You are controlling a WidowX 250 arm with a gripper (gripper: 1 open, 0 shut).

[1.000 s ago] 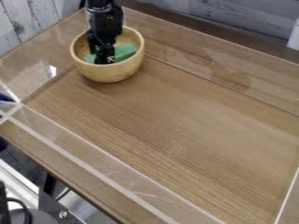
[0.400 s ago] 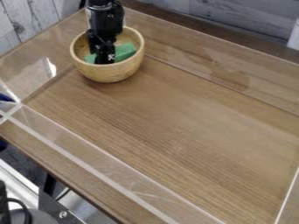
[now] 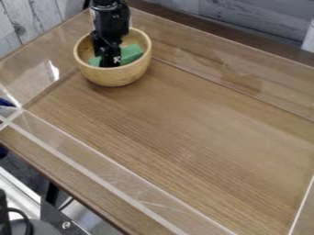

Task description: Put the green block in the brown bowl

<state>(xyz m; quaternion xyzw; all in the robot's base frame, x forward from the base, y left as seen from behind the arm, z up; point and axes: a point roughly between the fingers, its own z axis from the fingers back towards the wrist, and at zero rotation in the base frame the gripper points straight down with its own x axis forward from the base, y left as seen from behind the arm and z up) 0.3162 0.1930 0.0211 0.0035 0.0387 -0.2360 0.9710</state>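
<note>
One dark cable [image 3: 17,217] loops in the bottom left corner, nearest the camera, low beside the table edge. Metal and black hardware sits near it, too cropped to identify.

Next is the wood-grain table [image 3: 185,128], filling most of the view. A pale see-through strip [image 3: 92,170] runs diagonally along its near left side. Another light line [image 3: 303,204] runs up by the right edge. Something small and blue [image 3: 6,108] pokes in at the left edge – can't identify it.

Farther back, upper left: brown bowl [image 3: 114,78], upright on the table, light tan, round, thick wall. Green block [image 3: 131,55] is inside it, within the rim. Green shows on both sides of the claw; the middle of the block is hidden.

Black gripper [image 3: 109,63] reaches down into the bowl from above, fingertips below rim level. Claw is closed down on the block, fingers across its middle – no visible space between them and it. Exact contact faces are hidden. Arm goes out of frame at the top.

Behind all that, grey weathered planks [image 3: 28,20] at top left, a grey panel [image 3: 252,18] past the far table edge at top right, and a white piece [image 3: 309,37] cut off by the right border.
</note>
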